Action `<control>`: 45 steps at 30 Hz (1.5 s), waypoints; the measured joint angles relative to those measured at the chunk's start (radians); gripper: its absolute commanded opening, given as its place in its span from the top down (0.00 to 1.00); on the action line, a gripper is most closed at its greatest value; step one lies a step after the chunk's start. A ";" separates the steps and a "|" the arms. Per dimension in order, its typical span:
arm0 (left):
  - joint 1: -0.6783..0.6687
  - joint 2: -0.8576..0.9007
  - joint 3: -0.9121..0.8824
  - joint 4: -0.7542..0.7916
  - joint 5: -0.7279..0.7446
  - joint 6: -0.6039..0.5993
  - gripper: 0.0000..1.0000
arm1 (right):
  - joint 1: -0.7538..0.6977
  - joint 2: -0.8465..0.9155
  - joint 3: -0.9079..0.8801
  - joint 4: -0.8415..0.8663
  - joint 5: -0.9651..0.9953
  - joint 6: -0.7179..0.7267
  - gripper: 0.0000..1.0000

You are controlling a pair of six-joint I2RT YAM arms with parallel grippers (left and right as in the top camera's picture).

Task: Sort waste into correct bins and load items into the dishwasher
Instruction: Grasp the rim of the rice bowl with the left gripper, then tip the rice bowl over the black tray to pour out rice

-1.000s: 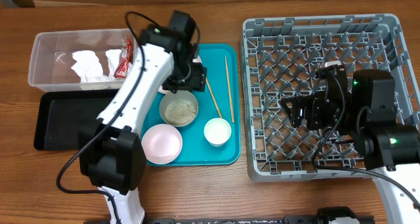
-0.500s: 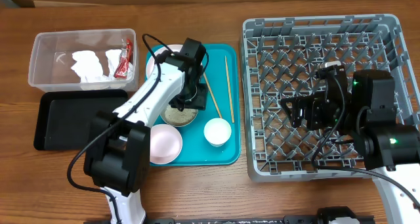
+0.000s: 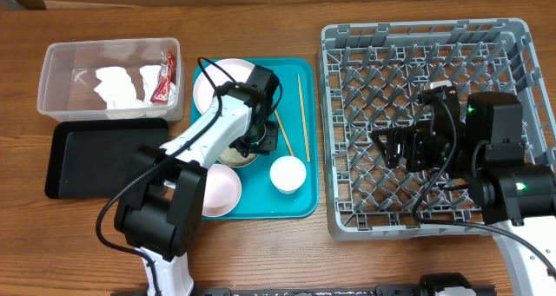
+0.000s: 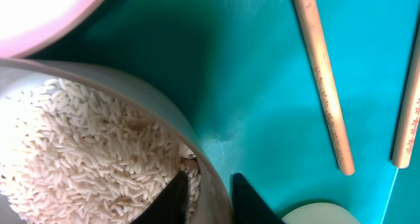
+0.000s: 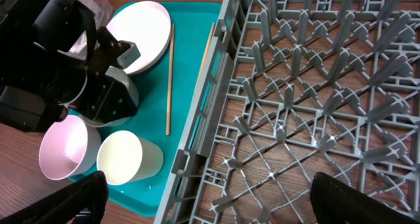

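Observation:
My left gripper [image 3: 259,138] [image 4: 210,199] is shut on the rim of a white bowl [image 3: 234,153] [image 4: 197,152] full of white rice grains [image 4: 79,152], one finger inside and one outside. The bowl stands on the teal tray [image 3: 295,205]. On the same tray are a pale-pink plate [image 3: 219,83], a pink bowl [image 3: 217,190], a small white cup [image 3: 287,173] and two chopsticks [image 3: 303,114] [image 3: 280,127]. The clear tub [image 3: 61,57] holds white napkins [image 3: 113,81] and a red wrapper [image 3: 163,81]. My right gripper [image 3: 408,148] [image 5: 216,207] is open and empty above the grey dish rack [image 3: 434,70].
The black tray [image 3: 95,157] lies in front of the clear tub, left of the teal tray. The dish rack's left wall [image 5: 210,86] stands right beside the teal tray's edge. The cup [image 5: 121,158] sits close to the rice bowl.
My left gripper has come down and closed on the rice bowl's rim. The plate is uncovered now. The right arm has not moved.

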 measured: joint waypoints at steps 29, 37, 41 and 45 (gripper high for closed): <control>0.217 -0.025 0.599 -0.705 0.064 0.120 0.96 | 0.000 0.000 0.000 0.000 0.000 0.000 0.00; 0.546 -0.082 0.583 -0.764 0.256 0.312 0.96 | 0.000 0.000 0.000 0.000 -0.002 0.000 0.00; 0.689 -0.117 0.510 -0.758 0.423 0.436 0.96 | 0.000 0.000 0.000 0.000 -0.010 0.000 0.00; 0.820 -0.123 0.377 -0.708 0.616 0.550 0.96 | 0.000 0.000 0.000 0.000 -0.010 0.000 0.00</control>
